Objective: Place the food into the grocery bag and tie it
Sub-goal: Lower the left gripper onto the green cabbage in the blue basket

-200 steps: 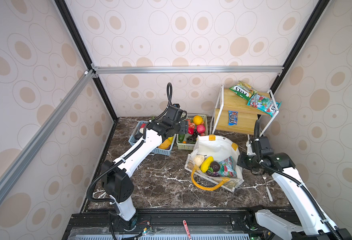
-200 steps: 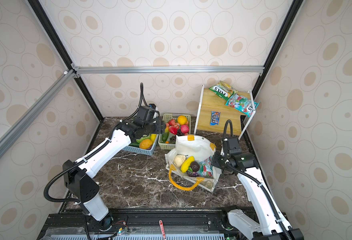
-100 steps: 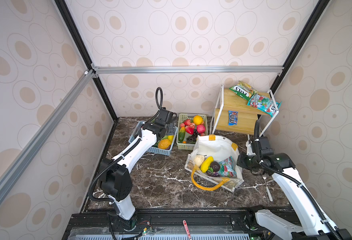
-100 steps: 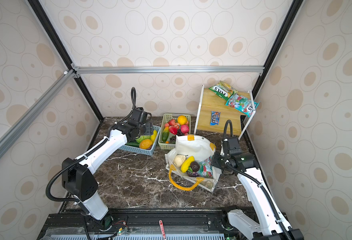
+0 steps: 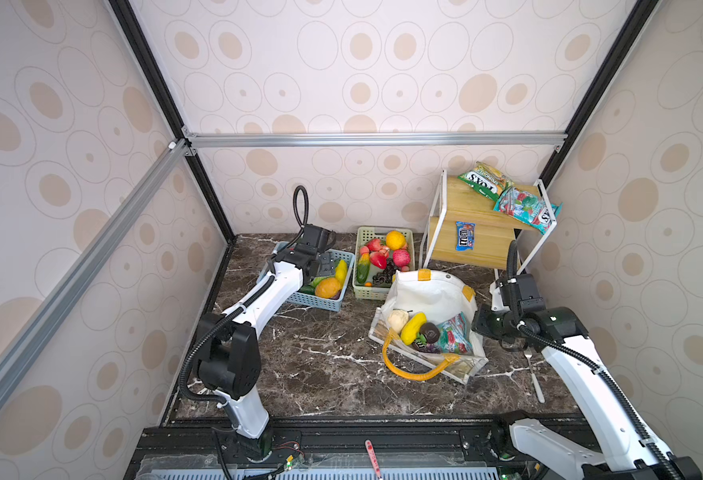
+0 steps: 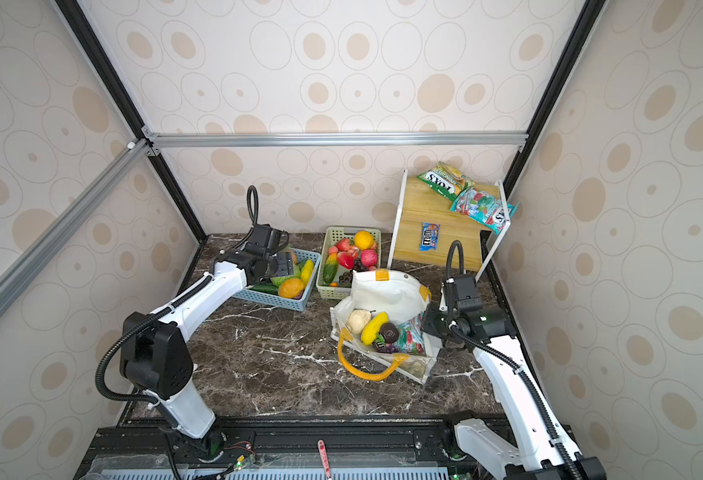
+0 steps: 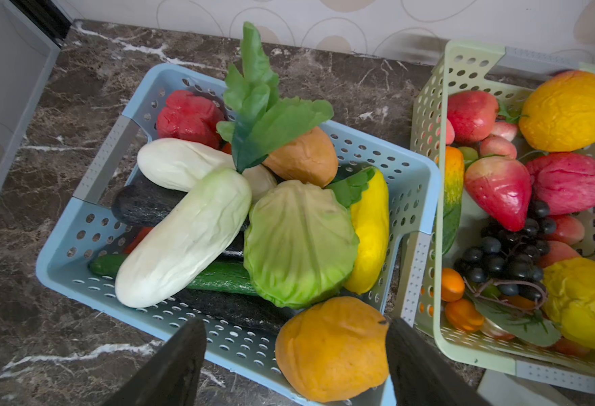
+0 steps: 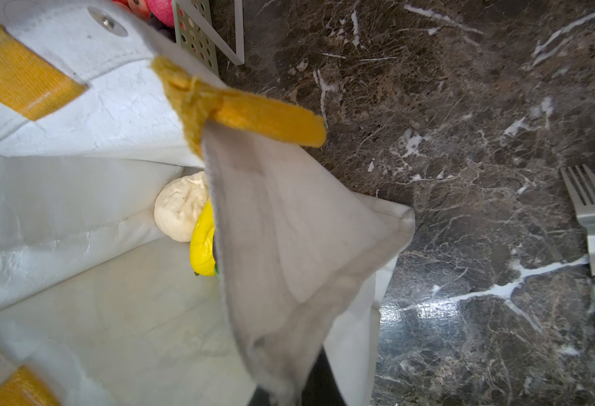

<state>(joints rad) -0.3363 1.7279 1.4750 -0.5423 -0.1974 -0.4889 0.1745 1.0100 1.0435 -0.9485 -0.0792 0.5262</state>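
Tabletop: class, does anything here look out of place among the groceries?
Yes: a fork lies loose on the marble table, just right of the grocery bag in a top view. It is cutlery, not food, and it lies on its own, apart from everything else.

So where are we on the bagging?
Done: a white piece, a yellow piece and a teal packet sit in the grocery bag. In hand: right pincer shut on the bag's wall, holding it open; left pincer open and empty over the blue basket by the orange piece. Left: what fills that and the green basket, the shelf packets, tying the handles.
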